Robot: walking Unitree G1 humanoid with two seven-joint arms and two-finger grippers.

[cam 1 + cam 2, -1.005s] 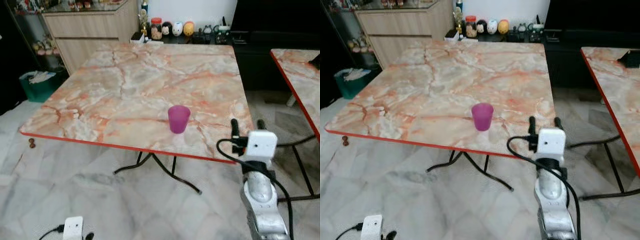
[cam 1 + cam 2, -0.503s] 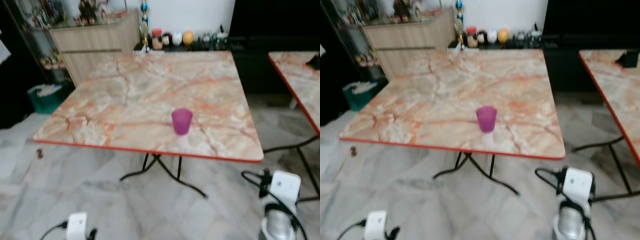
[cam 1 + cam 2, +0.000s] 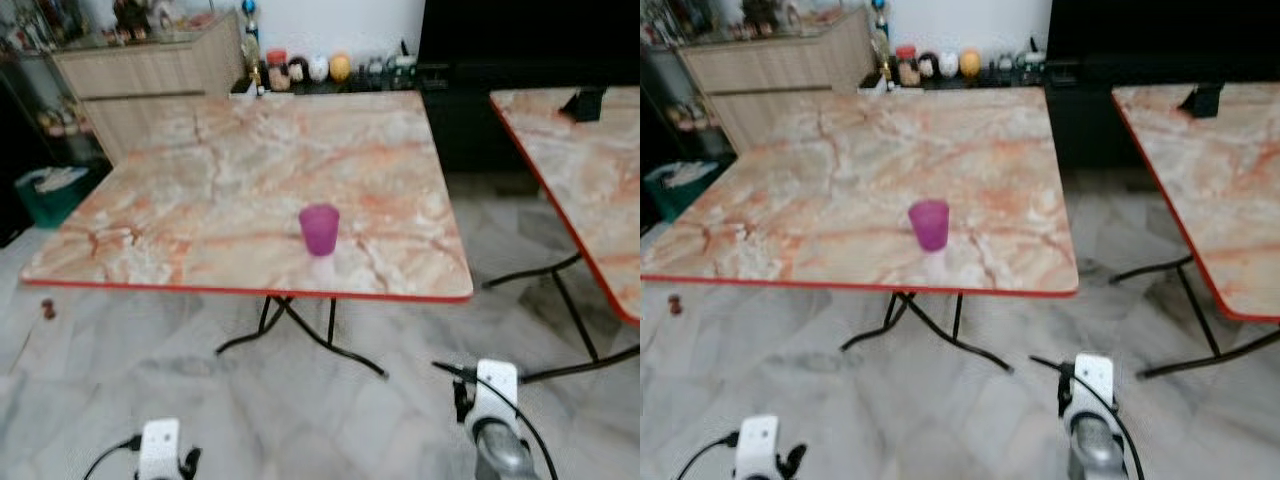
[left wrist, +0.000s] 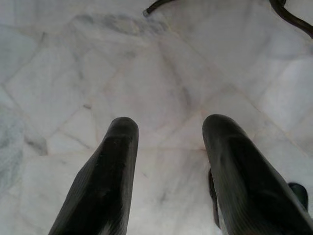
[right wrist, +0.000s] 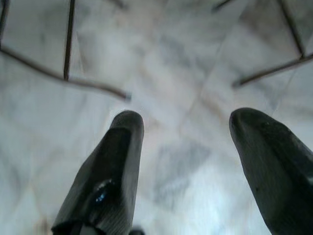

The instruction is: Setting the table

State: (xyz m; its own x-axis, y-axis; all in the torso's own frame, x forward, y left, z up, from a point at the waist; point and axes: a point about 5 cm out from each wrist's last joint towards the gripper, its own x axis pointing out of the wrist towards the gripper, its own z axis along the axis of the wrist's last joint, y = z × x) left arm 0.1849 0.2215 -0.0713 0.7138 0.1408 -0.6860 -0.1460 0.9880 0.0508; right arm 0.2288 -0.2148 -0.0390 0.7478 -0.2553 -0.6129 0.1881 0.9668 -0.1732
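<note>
Here, purple cup (image 3: 319, 229) on table (image 3: 200, 180), well apart from lowered right claw (image 5: 190, 161) and left claw (image 4: 168, 166), both spread.

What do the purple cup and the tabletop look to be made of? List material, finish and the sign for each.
Purple cup: likely plastic, translucent magenta, matte; light shows through its wall.
Tabletop: marble-patterned, probably laminate rather than stone; thin red edge, faint sheen, slim black metal legs.

From head height our stereo pair looks forward and down on the marble table (image 3: 250, 170) from a little way back; both eyes share it and the grey floor (image 3: 940, 400). Each wrist camera faces down, close along its parted fingers (image 4: 105, 181), at that floor.
</note>
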